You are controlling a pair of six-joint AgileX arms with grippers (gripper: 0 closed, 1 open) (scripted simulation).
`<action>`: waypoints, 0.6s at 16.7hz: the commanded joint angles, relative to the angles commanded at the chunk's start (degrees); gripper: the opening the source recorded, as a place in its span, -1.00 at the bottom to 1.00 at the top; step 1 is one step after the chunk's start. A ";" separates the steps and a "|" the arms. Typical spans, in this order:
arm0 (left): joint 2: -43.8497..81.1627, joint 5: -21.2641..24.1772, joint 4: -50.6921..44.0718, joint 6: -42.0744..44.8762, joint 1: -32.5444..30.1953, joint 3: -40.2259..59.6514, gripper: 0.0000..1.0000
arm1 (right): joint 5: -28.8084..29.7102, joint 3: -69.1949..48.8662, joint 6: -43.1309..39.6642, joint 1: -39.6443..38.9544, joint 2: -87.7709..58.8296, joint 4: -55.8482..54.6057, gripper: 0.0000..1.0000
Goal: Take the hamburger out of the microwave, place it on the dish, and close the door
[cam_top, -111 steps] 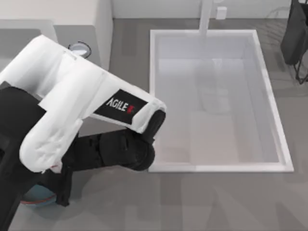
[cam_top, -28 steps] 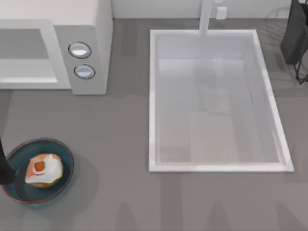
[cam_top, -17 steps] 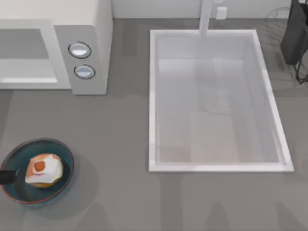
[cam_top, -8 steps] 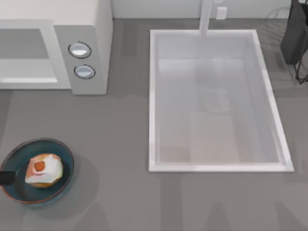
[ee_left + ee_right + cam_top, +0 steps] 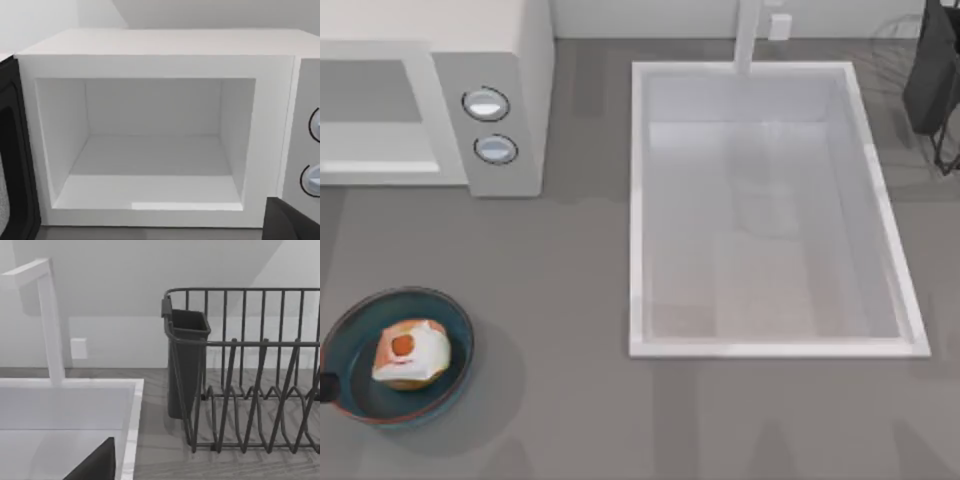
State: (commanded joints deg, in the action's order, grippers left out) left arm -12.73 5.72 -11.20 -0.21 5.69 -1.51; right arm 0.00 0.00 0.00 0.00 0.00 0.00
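The hamburger (image 5: 410, 354) lies in the teal dish (image 5: 457, 322) at the table's front left. The white microwave (image 5: 525, 60) stands at the back left with two round knobs (image 5: 486, 103) on its grey panel. In the left wrist view the microwave (image 5: 165, 45) faces me with its cavity bare. Its door (image 5: 11, 160) hangs swung out at one side, dark inner face showing. A dark bit of my left gripper (image 5: 292, 225) juts in beside the knobs, and a dark bit of the left arm (image 5: 325, 386) sits at the table's left edge by the dish. A dark part of my right gripper (image 5: 97, 465) hovers over the sink corner.
A large white sink basin (image 5: 640, 200) with a faucet (image 5: 748, 30) fills the middle and right of the table. A dark wire dish rack (image 5: 250, 390) with a utensil cup (image 5: 186, 365) stands at the back right. Bare grey counter lies between dish and sink.
The left arm, which earlier covered the table's left side, has drawn off past the left edge. The hamburger has stayed in the dish. The dark tip beside the dish slid lower.
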 joint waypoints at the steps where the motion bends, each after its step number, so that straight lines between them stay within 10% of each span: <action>1: 0.00 0.00 0.00 0.00 0.00 0.00 -1.00 | 0.00 0.00 0.00 0.00 0.00 0.00 1.00; 10: 11.86 4.80 -4.24 9.01 10.32 12.07 -1.00 | 0.00 0.00 0.00 0.00 0.00 0.00 1.00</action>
State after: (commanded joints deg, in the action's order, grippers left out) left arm -0.87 10.52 -15.44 8.80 16.01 10.57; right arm 0.00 0.00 0.00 0.00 0.00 0.00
